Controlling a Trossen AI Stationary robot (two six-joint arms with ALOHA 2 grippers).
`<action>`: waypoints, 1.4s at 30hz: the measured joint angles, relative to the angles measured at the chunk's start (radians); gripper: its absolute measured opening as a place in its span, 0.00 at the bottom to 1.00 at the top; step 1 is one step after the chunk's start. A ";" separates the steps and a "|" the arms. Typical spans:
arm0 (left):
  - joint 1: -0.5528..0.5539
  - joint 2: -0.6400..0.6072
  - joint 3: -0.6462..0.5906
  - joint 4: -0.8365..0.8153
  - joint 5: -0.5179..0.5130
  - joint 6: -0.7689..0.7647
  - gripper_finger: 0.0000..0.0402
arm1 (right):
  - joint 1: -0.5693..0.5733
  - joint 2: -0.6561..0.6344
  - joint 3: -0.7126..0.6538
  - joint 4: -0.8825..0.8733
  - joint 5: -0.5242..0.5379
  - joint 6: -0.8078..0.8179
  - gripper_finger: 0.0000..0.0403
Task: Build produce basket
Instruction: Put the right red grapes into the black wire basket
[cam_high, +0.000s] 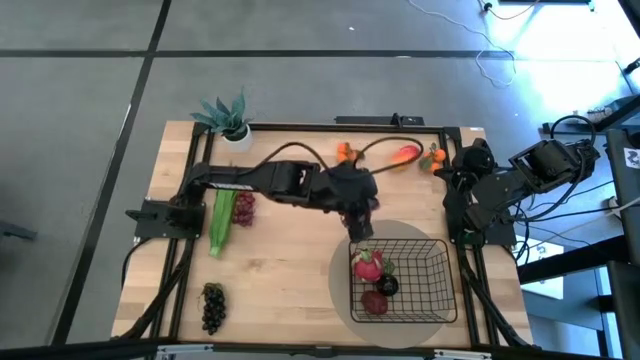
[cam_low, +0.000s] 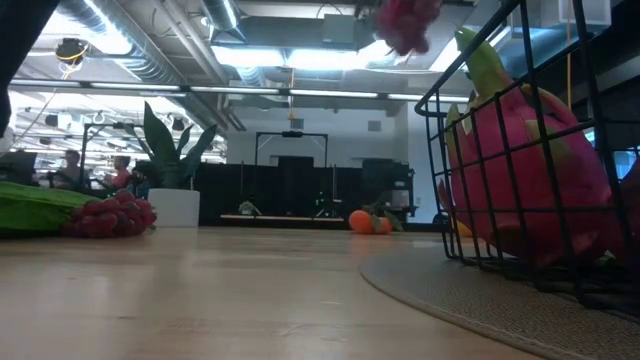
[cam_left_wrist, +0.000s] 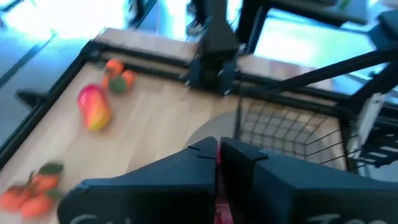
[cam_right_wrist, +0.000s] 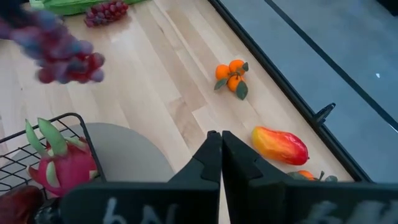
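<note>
Reaching across the middle of the high view, the left gripper (cam_high: 360, 222) hangs just above the upper-left corner of the basket (cam_high: 440, 300), clenched on a reddish grape bunch (cam_right_wrist: 62, 53) that blurs in the right wrist view and is cut off at the top edge of the low view. Its own wrist camera shows only a red sliver between the dark fingers (cam_left_wrist: 186, 171).

Inside the basket, at lower right on the round grey mat (cam_high: 340, 285), lie a pink dragon fruit (cam_high: 367, 264), a dark item and a red one too small to name.

Folded at the right edge, the right gripper (cam_right_wrist: 220, 146) is pressed shut and empty, above the mango (cam_high: 404, 155) and tangerines (cam_high: 346, 152).

At left sit the green stalk (cam_high: 221, 218), another red grape bunch (cam_high: 244, 208) and a dark grape bunch (cam_high: 212, 306).
</note>
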 joint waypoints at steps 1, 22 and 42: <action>-0.009 0.000 0.000 0.012 -0.001 0.004 0.00 | 0.000 0.000 0.000 0.000 0.000 0.000 0.00; -0.185 0.033 -0.001 0.118 0.095 0.003 0.00 | 0.000 0.000 0.000 0.000 -0.027 0.005 0.00; -0.191 0.187 0.000 0.213 0.130 -0.133 0.00 | 0.000 -0.001 0.000 0.039 -0.350 -0.108 0.00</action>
